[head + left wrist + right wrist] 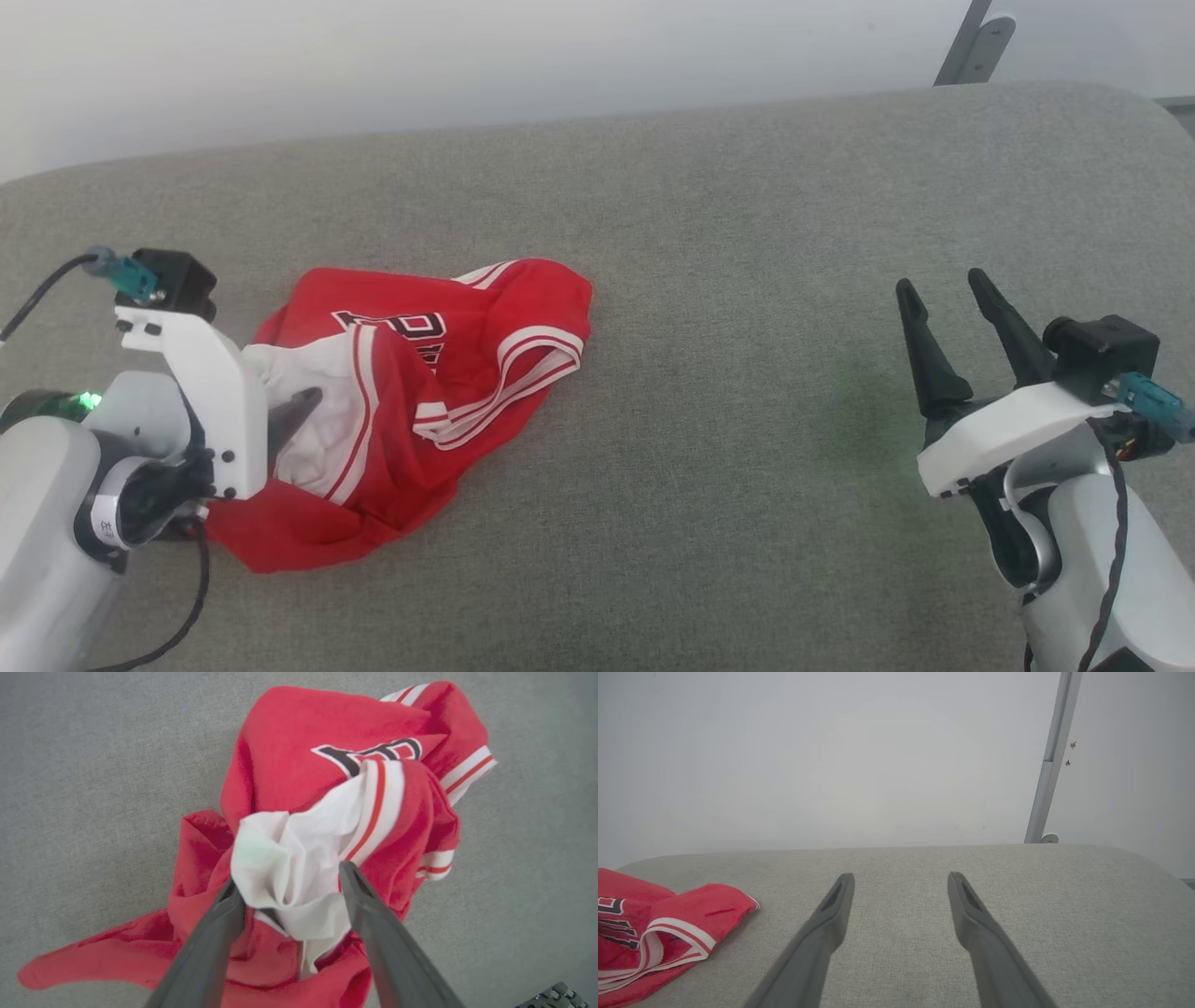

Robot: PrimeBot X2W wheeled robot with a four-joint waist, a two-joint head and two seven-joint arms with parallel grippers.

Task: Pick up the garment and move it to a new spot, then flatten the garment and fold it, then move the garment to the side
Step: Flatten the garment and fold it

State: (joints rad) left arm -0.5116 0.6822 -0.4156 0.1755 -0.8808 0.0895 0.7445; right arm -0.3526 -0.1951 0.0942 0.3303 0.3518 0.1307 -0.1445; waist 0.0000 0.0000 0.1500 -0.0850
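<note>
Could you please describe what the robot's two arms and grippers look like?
Both the left gripper and right gripper have two long, dark grey fingers tapering to points, mounted on a white plate. Each plate carries a black box with a teal plug and black cable. The forearms are pale grey; a green light glows on the left one.

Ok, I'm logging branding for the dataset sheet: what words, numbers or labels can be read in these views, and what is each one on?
Black block lettering with white edging on the crumpled bright red fabric garment: folds hide most of it, so no whole word can be read.
Small white sticker on the left arm: print too small to read.
No other text can be seen.
</note>
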